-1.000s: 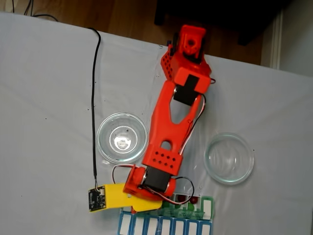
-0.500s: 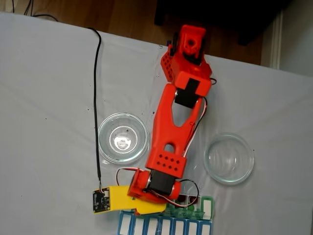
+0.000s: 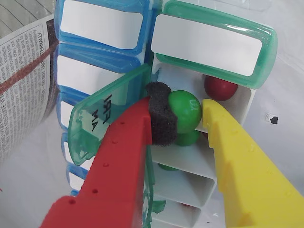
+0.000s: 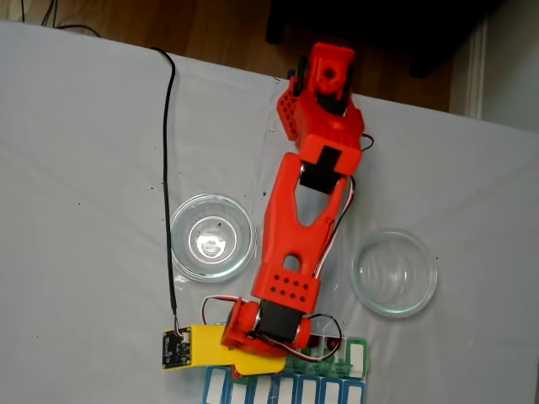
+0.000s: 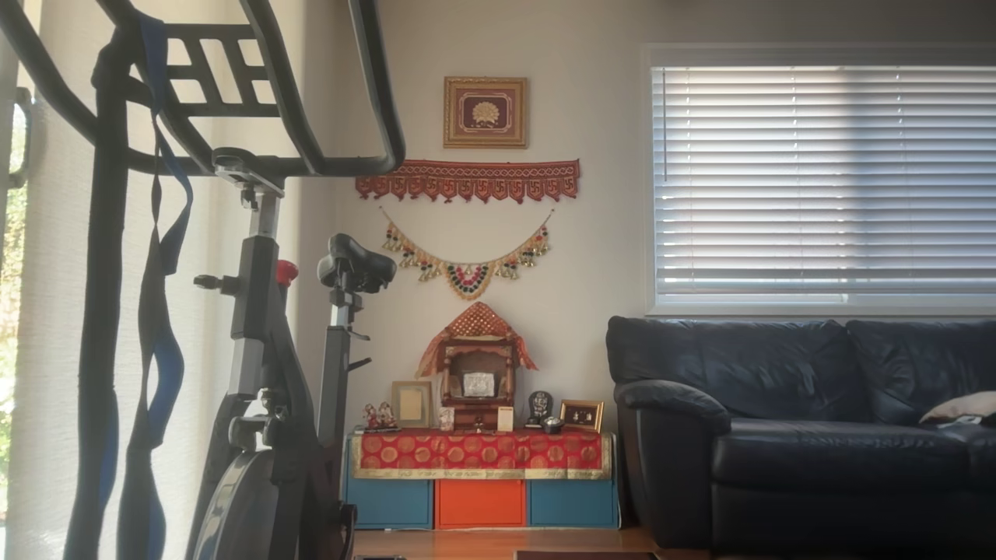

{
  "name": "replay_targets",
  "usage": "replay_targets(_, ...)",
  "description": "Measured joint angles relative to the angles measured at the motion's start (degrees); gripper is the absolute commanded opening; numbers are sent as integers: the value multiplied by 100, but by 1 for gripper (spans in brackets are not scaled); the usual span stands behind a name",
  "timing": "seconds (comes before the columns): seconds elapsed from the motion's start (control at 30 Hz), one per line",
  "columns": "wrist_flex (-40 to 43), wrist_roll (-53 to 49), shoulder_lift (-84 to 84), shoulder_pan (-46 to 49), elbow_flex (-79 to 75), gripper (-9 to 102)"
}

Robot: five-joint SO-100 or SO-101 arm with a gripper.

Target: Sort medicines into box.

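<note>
One green pill (image 3: 184, 111) sits clamped in the gripper (image 3: 181, 114), between its red foam-padded finger and its yellow finger, at centre frame in the wrist view, over an open white compartment of the pill organizer (image 3: 207, 47); a dark red pill (image 3: 220, 87) lies inside, upper right.

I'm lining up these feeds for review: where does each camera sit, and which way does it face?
Wrist view: rides on the arm, looking past the tool at a green pill over the pill organizer.
Fixed view: overhead, looking down on the table, orange arm and two glass dishes.
Other view: faces a living room with a sofa; no arm.
Wrist and fixed views share the organizer.
</note>
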Motion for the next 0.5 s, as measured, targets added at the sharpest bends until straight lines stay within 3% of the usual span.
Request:
replay_targets(0.13,9,-44,-35,0,-62,17)
replay_targets(0.5,-35,-149,-26,0,-70,23)
